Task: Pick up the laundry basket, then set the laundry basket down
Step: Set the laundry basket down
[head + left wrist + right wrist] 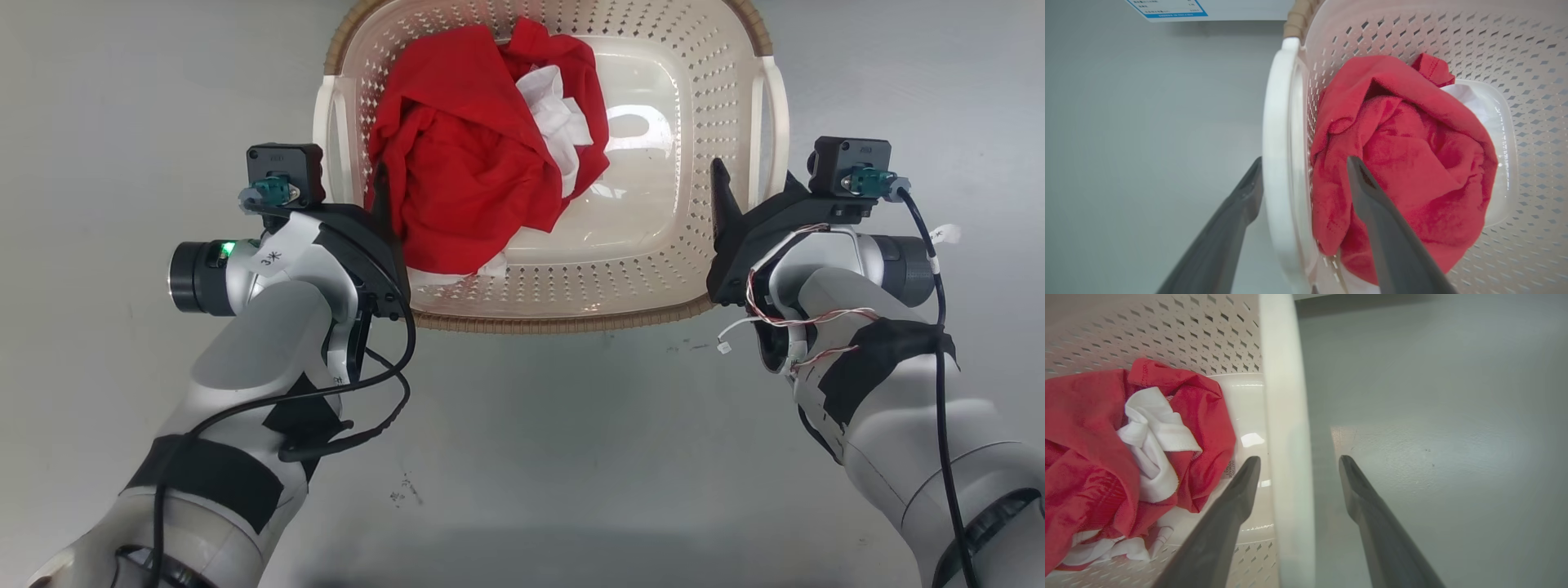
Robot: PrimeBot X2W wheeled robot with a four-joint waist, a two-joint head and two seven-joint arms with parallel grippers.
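Looking down from the robot's head, the laundry basket [571, 322] sits on a plain grey floor [522, 457], straight ahead and between the two arms. It is cream plastic with perforated sides and a brown woven-look rim. A white loop handle [335, 139] runs along its left side and another [775, 122] along its right.

Inside, a crumpled red garment [457, 171] fills the left half, with a white cloth [555, 114] bunched against it. The right part of the basket's smooth bottom is bare.

The left end effector [1304, 163] is released, its two dark fingers spread to either side of the left handle. One finger is outside the basket, just beside the handle. The other is inside, over the red garment.

The right end effector [1299, 459] is likewise released and straddles the right handle. One finger is inside the basket above its bare bottom and the other is outside, over the floor.

In the left wrist view, a corner of a white, blue-edged label [1167, 8] shows beyond the basket.
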